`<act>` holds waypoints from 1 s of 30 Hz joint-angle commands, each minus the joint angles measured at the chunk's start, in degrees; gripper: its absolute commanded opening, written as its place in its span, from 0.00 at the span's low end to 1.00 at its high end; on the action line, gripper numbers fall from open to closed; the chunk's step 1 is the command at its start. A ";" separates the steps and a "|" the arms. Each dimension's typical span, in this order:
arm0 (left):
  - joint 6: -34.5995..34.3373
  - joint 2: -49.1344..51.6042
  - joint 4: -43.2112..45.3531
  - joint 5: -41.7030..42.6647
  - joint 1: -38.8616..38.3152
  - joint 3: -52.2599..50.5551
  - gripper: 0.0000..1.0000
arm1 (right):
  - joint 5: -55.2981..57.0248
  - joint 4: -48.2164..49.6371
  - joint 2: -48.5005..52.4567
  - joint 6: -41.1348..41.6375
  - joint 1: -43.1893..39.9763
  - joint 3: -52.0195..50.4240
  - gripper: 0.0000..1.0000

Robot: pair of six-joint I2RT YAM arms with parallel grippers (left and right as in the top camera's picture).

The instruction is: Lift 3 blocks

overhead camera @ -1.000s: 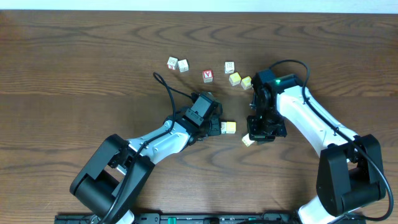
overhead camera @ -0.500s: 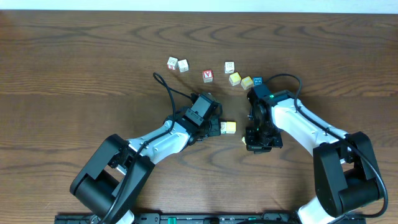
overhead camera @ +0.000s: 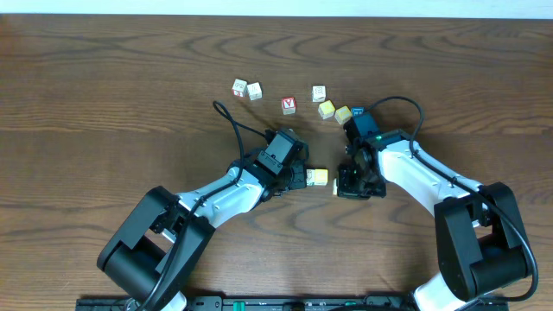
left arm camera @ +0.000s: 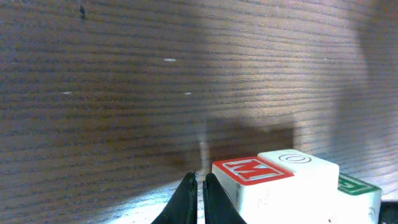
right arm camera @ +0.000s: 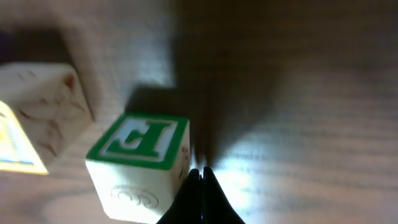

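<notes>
Right fingers, pinched together, sit beside green-marked block.

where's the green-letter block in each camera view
overhead: green-letter block, a pale sliver mid-table, mostly hidden under the right arm, just lower right of the cream block.
left wrist: bottom right corner, only a green edge behind the cream block.
right wrist: lower left of centre, green-framed face showing.
shared landmark: the cream block, right beside it in all three; at the left edge in the right wrist view.
</notes>
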 commanded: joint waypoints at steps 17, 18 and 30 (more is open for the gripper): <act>-0.09 0.46 -0.20 -0.74 -0.24 0.37 0.07 | 0.28 -4.96 0.11 2.12 -0.37 2.23 0.01; -0.09 0.46 -0.20 -0.74 -0.24 0.37 0.07 | 0.00 -6.27 0.11 1.77 -0.37 2.78 0.01; -0.11 0.46 -0.24 -0.74 -0.24 0.37 0.07 | -3.30 -5.79 0.13 -1.07 1.86 2.29 0.01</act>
